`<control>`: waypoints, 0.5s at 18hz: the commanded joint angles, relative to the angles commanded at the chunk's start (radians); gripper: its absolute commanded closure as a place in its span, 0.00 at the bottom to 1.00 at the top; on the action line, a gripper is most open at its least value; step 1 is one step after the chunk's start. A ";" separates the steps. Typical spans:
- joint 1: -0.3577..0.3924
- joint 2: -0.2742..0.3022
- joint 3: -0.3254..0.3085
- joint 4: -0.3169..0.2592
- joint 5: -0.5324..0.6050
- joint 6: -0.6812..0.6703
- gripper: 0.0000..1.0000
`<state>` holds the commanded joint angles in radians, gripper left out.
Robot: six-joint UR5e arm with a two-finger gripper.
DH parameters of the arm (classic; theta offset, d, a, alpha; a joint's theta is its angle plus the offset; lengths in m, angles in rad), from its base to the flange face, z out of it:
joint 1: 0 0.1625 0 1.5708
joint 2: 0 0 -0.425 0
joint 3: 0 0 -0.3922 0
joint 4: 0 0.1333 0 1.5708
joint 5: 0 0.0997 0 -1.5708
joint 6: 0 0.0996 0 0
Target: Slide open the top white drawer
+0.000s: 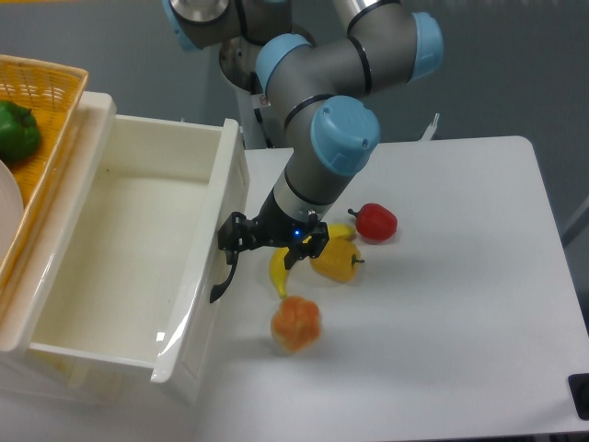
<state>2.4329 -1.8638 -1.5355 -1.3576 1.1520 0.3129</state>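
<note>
1. Along the table's left edge, the top white drawer (138,249) stands pulled far out, its inside bare.
2. At its front panel, the gripper (232,241) is open at the curved black handle (223,279).
3. Near the table's middle lie a red pepper (375,221), a yellow pepper (337,261) and an orange pepper (295,322).

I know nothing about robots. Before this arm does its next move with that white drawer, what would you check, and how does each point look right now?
1. Top white drawer pulled far out, inside visible: ok.
2. Gripper at the black handle: ok.
3. Gripper actually clamped on the handle: not ok.
4. Banana, yellow pepper and orange pepper lie well below the top drawer, out of the path: ok.
5. Red pepper lies farther off: ok.
</note>
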 joint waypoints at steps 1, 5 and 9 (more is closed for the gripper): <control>-0.002 0.000 0.000 0.000 0.002 0.014 0.00; -0.003 0.000 -0.002 -0.002 0.005 0.061 0.00; 0.005 0.002 0.005 0.000 0.008 0.093 0.00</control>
<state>2.4374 -1.8623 -1.5309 -1.3576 1.1597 0.4063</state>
